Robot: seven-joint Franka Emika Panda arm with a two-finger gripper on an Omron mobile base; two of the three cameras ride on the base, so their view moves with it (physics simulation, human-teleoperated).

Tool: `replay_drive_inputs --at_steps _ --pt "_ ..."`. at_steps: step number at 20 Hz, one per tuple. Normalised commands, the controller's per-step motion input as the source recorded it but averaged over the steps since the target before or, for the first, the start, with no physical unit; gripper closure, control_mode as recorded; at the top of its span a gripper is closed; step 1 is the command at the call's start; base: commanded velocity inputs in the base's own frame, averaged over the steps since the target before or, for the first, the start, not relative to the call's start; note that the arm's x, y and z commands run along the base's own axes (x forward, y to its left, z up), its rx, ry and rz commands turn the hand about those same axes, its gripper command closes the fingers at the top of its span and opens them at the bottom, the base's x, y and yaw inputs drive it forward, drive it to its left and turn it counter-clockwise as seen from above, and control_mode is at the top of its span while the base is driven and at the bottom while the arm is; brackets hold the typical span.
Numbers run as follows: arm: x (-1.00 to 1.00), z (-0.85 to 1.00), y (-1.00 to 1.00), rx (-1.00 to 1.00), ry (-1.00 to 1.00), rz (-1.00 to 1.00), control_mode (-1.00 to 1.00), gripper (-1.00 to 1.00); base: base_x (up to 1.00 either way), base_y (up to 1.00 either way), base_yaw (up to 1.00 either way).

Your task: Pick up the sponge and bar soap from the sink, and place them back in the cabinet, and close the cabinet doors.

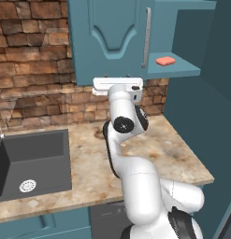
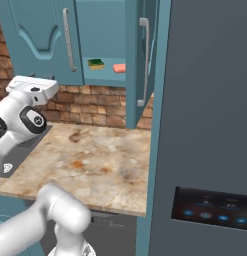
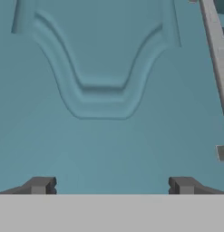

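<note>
The teal cabinet (image 1: 184, 71) has its left door (image 1: 112, 32) shut and its right door (image 2: 137, 60) swung open. On its inner shelf (image 2: 107, 75) lie the yellow-and-green sponge (image 2: 96, 63) and, to its right, the pink bar soap (image 2: 119, 68), also seen as the bar soap (image 1: 165, 60). My gripper (image 3: 111, 186) is open with nothing between its fingertips (image 3: 40, 185). It faces the lower part of the left door's arched panel (image 3: 102, 90), close up. The white hand (image 1: 118, 85) sits just below that door's bottom edge. The dark sink (image 1: 51, 144) is at the lower left.
The open right door's silver handle (image 2: 145, 60) juts out over the marbled counter (image 1: 159, 149). A tall dark grey appliance (image 2: 210, 125) with a lit panel walls off the right side. The brick wall (image 1: 37, 93) stands behind the counter. A white drain (image 1: 27, 186) sits in the sink.
</note>
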Motion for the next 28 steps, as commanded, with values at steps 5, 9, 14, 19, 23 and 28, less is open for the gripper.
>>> replay_drive_inputs --at_steps 5,9,14,19,23,28 --pt "-0.70 0.11 -0.07 0.00 0.00 0.00 -1.00 -1.00 0.00 0.00 0.00" --pt "-0.69 0.09 -0.15 0.00 0.00 0.00 -1.00 -1.00 0.00 0.00 0.00" --pt "-0.62 0.04 -0.19 0.00 0.00 0.00 -1.00 -1.00 0.00 0.00 0.00" --pt "-0.60 0.03 -0.29 0.00 0.00 0.00 -1.00 -1.00 0.00 0.00 0.00" --pt "-0.59 0.01 -0.35 0.00 0.00 0.00 -1.00 -1.00 0.00 0.00 0.00" --pt "-0.57 0.00 -0.37 0.00 0.00 0.00 -1.00 -1.00 0.00 0.00 0.00"
